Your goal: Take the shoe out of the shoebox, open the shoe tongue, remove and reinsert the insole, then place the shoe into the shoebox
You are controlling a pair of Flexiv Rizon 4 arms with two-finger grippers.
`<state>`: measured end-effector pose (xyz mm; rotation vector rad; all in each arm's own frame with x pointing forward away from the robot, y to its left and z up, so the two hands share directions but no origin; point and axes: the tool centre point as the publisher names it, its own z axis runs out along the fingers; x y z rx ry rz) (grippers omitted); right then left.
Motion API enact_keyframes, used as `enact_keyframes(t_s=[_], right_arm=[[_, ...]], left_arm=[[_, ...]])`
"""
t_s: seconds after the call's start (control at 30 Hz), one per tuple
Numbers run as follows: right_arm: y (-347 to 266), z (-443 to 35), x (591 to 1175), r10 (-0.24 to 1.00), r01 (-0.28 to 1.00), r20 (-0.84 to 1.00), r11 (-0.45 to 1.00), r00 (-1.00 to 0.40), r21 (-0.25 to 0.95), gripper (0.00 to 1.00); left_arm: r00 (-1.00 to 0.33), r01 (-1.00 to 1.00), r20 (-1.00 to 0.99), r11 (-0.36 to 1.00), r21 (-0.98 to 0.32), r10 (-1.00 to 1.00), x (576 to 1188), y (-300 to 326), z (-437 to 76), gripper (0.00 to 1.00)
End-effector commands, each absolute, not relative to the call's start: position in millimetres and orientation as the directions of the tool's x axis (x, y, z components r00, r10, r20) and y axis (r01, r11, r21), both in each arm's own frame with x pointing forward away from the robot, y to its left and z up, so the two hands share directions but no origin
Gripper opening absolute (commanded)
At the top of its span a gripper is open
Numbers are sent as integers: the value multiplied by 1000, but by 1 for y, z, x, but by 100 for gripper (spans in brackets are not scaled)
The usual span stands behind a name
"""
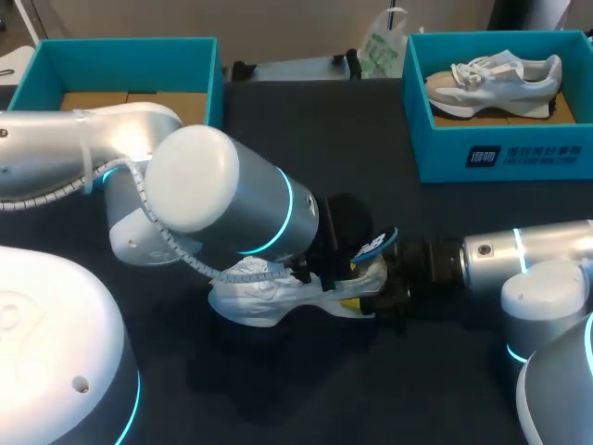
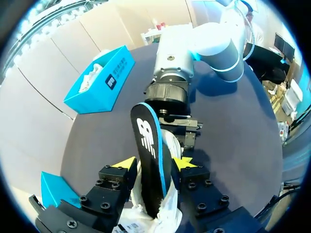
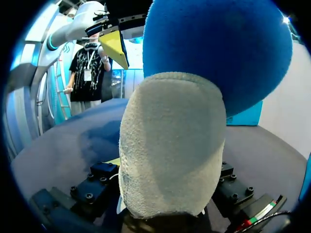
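1. On the dark cloth table, head view: the white fabric shoe lies at mid-table with its toe toward the left arm's side. Bare cloth lies in front of it and between it and two teal cardboard shoeboxes at the far edge. One shoebox stands far left; the other, far right, holds a second white shoe. The left arm bends down over the shoe and hides its own gripper. The right arm lies low and level, with the right gripper at the heel.
2. Left wrist view: the left gripper points downward, clenched on the blue-edged black insole. The insole stands on end, partly out of the shoe. The right gripper sits just ahead.
3. Right wrist view: the shoe's cream heel fabric fills the right gripper, grasped from both sides. The insole's blue underside rises above it, with one yellow fingertip of the left gripper beside it.
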<state>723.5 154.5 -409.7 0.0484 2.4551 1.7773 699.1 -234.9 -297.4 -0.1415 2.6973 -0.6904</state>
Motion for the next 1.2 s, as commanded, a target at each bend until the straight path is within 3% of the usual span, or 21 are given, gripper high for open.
enact_keyframes(t_s=[0.03,0.57,0.83,1.2], right_arm=[[156,-408,722,91,-37,-70,320,-993,947,0],[156,-408,722,91,-37,-70,320,-993,947,0],[156,-408,722,91,-37,-70,320,-993,947,0],[156,-408,722,91,-37,-70,320,-993,947,0]], left_arm=[[-916,-30,-338,876,-480,-217,692,-238,-301,43],[-868,-124,-378,876,-466,-323,685,-242,-316,49],[-841,-142,-413,878,-457,-350,688,-247,-327,45],[-797,-158,-464,875,-458,-387,691,-248,-337,49]])
